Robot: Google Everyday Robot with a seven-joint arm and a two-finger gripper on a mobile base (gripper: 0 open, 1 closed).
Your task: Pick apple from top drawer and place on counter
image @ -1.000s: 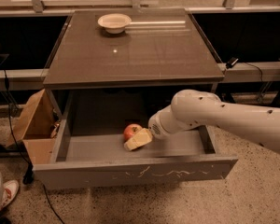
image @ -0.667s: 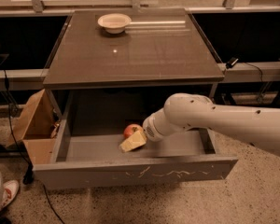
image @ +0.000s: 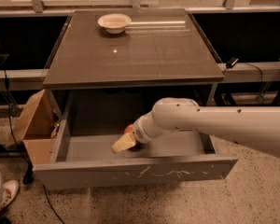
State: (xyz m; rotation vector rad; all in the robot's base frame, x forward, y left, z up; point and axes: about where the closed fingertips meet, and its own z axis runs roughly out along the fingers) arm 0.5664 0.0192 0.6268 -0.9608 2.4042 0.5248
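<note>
A: Reaching down into the top drawer [image: 130, 174], with the hand [image: 125, 142] low over the drawer floor, a little left of the middle. Spread or pinching? Cannot tell; hidden under the wrist.

B: Only a red sliver of the apple [image: 129, 129] showing, tucked just behind the hand, touching it or very nearly. Probably at the grasp itself, nothing lifted yet.

A: So, centre over the fruit first, then close gently across the widest part. Round and glossy, so likely to roll or squirt sideways under an off-centre squeeze.

B: Then lift straight up, clear of the scratched front panel. Watch the counter [image: 130, 55] edge overhanging the back of the drawer, and keep the white arm [image: 214, 125] off that lip.

A: Set down toward the near side of the counter, well apart from the pale bowl [image: 114, 22] at the far end. No worry from the cardboard box [image: 35, 125], left of the drawer and outside it.
</note>
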